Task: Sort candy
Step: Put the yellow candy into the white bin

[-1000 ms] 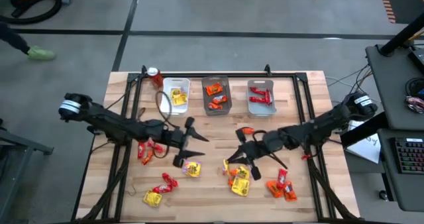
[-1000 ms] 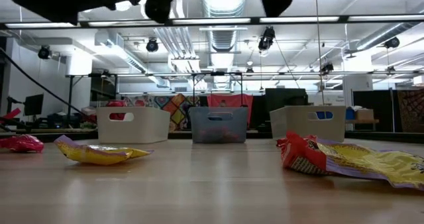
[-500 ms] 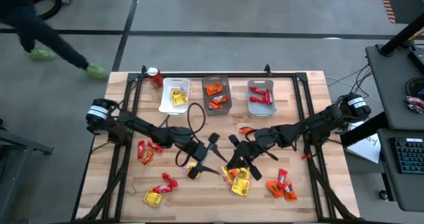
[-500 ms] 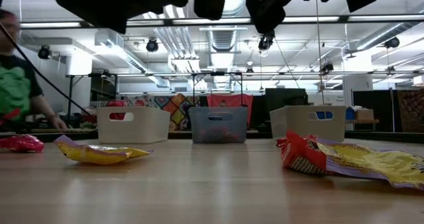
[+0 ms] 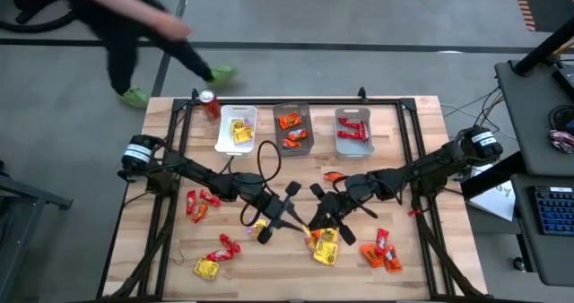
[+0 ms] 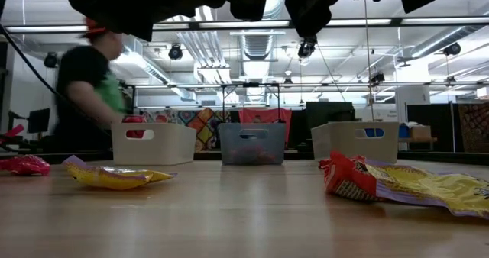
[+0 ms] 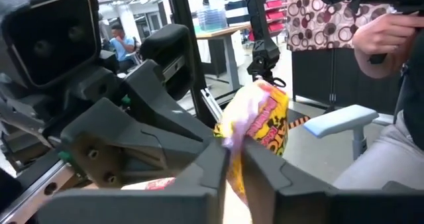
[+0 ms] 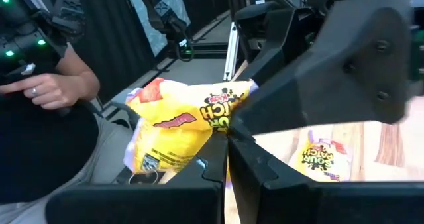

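Observation:
One yellow candy packet [image 8: 182, 121] hangs above the table's middle, between my two grippers. My left gripper [image 5: 294, 215] reaches in from the table's left and is shut on the packet [image 7: 262, 118]. My right gripper [image 5: 314, 220] comes from the right and is shut on the same packet. More candy lies loose on the wood: red and orange at the left [image 5: 199, 203], yellow and red near the front [image 5: 218, 254], yellow and orange under the grippers [image 5: 323, 246], orange at the right [image 5: 384, 249]. My left gripper pinches an edge of the yellow packet [image 7: 236, 141] between its two fingers. The packet stands out beyond the fingertips, clear of the table. My right gripper's body shows close beside it. My right gripper pinches the packet's printed end [image 8: 222, 126] between its two fingers. Most of the packet sticks out to one side of the fingers, crumpled and clear of the table.
Three bins stand in a row at the far edge: white with yellow candy [image 5: 238, 128], grey with orange [image 5: 292, 129], pale with red [image 5: 353, 131]. A red soda can [image 5: 210, 103] stands at the far left corner. A person [image 5: 134, 25] walks past behind the table.
My left gripper has gone toward the table's right and near edge, up to my right gripper and the yellow packet. My right gripper has stayed about where it was. A person has walked along behind the table's far edge.

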Tool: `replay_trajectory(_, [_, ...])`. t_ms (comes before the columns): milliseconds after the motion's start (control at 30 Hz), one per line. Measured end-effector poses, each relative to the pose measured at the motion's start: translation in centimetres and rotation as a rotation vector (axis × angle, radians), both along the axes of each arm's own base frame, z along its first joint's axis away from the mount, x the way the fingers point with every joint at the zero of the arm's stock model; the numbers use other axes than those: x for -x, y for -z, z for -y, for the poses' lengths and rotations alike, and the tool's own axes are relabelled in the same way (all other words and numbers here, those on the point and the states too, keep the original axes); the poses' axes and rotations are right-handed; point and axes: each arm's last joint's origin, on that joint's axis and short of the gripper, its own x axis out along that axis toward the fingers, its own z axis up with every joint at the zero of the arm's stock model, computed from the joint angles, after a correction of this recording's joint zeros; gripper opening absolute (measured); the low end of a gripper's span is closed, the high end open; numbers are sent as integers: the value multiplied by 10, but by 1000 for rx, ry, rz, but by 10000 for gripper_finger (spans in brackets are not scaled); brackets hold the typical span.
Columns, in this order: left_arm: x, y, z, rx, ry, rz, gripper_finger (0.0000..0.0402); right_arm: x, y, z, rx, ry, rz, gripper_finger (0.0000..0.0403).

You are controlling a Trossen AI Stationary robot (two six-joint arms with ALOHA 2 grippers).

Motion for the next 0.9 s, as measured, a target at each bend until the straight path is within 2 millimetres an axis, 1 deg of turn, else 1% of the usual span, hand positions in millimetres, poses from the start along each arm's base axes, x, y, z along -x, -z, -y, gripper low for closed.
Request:
replay_trajectory(33, [0,0,0,0,0,0,10,0,0,0,1,2,0,9])
replay_trajectory(167, [0,-1,0,0,-1,1,7,0,0,1,-21,20,-13,10])
replay_trajectory(267, [3,-3,-1,-1,-4,-3,2,0,-2,2,-42,33,-22,22])
replay_trajectory(467, [10,-11,-3,-15,-13,-69,0,2,-8,9,-76,69,-35,81])
replay_trajectory(567, [16,-15,-5,-35,-49,-142,0,4,-11,15,-81,136,-55,115])
replay_trajectory(733, [34,-27,-13,-93,-187,-277,0,11,-11,22,-28,267,-128,159])
replay_trajectory(800, [46,-32,-18,-141,-287,-358,0,16,-12,25,-10,345,-154,169])
replay_trajectory(900, [69,-42,-30,-242,-498,-471,0,21,-11,29,9,451,-200,177])
